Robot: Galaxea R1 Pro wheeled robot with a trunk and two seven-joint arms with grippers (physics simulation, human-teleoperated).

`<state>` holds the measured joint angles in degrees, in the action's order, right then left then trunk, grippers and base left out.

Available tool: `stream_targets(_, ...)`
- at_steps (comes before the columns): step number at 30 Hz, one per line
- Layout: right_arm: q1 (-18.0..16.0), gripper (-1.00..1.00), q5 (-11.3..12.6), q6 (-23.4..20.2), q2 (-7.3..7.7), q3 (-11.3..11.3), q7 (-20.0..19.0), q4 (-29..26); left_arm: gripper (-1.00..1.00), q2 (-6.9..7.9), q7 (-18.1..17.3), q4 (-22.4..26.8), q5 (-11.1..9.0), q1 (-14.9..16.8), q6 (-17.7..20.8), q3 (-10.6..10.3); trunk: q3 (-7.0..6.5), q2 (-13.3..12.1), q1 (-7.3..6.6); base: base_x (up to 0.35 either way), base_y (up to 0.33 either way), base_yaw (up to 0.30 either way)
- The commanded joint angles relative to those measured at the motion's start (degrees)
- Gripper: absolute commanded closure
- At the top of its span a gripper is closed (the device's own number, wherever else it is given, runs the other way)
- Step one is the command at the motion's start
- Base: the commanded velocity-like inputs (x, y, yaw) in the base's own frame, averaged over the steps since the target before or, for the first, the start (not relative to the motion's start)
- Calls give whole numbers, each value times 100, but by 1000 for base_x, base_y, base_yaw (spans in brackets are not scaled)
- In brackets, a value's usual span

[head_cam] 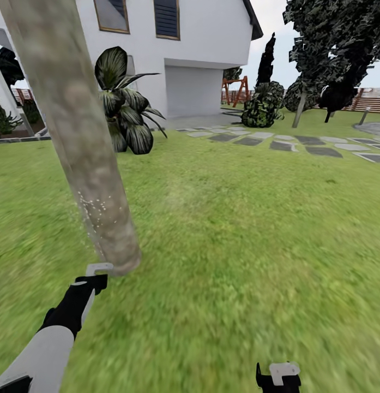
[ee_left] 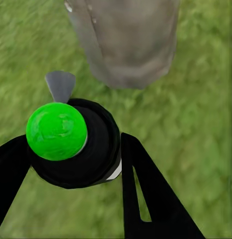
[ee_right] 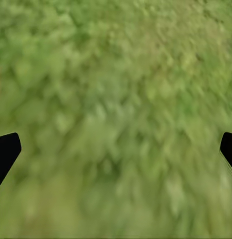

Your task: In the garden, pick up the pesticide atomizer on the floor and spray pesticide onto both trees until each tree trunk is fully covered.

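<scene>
The left gripper is clamped on the pesticide atomizer, its two black fingers pressing either side of the black bottle; the cap reads bright green here, and a grey nozzle tab juts toward the tree trunk. In the head view the left gripper sits just beside the foot of the tree trunk, where a scatter of pale specks, the pesticide, clings low on the bark. The right gripper hangs with its tips spread wide apart over the lawn, holding nothing. A second tree stands well apart beyond the stone slabs. Judging by the thin speckling, this trunk looks far from covered. To spray well, keep the nozzle aimed squarely at the bark, hold the grip firm, and sweep steadily upward and around so no side stays bare
</scene>
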<state>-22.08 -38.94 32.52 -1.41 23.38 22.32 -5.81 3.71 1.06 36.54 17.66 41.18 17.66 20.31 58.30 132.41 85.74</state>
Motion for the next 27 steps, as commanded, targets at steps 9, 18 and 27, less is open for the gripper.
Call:
stream_targets(9,1,-100,5,0,0,0,0,1,100,20,-1,-6,1,-102,1,34,0,0,0,180,-220,0)
stream_targets(18,1,-100,3,0,0,0,0,-1,100,60,-1,-18,10,-110,27,43,0,0,0,141,-261,139)
stream_targets(27,-2,-100,5,0,0,0,0,1,100,52,8,-16,1,-111,27,47,0,0,0,8,-272,259)
